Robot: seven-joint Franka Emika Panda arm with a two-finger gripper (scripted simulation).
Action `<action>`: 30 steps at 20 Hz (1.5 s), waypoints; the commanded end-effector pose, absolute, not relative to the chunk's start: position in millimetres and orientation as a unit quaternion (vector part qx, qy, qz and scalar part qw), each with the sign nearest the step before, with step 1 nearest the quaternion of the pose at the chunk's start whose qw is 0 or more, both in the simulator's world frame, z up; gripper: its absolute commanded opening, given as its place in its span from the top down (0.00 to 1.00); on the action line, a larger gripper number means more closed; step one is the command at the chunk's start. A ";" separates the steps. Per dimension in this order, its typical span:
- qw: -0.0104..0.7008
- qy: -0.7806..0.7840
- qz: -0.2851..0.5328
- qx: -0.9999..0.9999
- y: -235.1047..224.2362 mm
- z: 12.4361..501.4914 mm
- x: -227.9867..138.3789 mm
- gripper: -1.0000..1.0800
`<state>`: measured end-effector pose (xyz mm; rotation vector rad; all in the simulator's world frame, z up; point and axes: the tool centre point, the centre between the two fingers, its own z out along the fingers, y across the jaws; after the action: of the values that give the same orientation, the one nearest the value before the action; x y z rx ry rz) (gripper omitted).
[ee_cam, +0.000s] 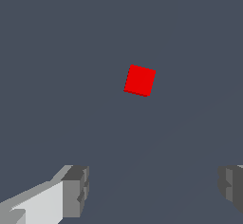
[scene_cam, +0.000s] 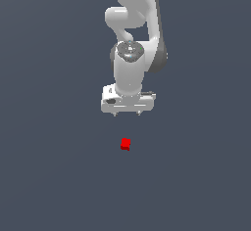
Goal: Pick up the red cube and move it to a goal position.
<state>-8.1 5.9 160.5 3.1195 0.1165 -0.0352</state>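
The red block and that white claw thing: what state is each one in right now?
red cube: resting on the grey floor, not held, nothing touching it, turned slightly askew to the fingers in the wrist view.
gripper: open, fingers wide apart, empty, apart from the cube.

Plain dark slate-grey ground [scene_cam: 49,176], flat, even light

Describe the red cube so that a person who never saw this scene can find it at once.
Start at the white robot arm standing over the plain dark grey floor. Below its open end effector, apart from it, lies the red cube. It is the only coloured thing there, small and bright red, narrower than the end effector.
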 end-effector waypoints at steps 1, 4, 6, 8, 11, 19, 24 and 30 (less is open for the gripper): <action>0.010 0.037 -0.011 0.999 5.9 160.5 -8.1 0.04; 0.010 0.036 -0.011 0.999 5.9 158.4 -7.0 0.04; 0.010 0.032 -0.011 0.999 6.0 154.6 -5.1 0.04; 0.009 0.028 -0.010 1.000 6.2 149.0 -2.3 0.04; 0.009 0.018 -0.010 1.000 6.3 137.2 3.6 0.04; 0.005 -0.025 -0.006 1.000 5.8 87.9 29.6 0.04; 0.003 -0.054 -0.003 0.999 4.2 54.7 48.1 0.04; 0.001 -0.076 -0.001 0.997 2.1 30.0 63.1 0.04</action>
<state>59.2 2.6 35.1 3.1308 -0.2216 -0.0063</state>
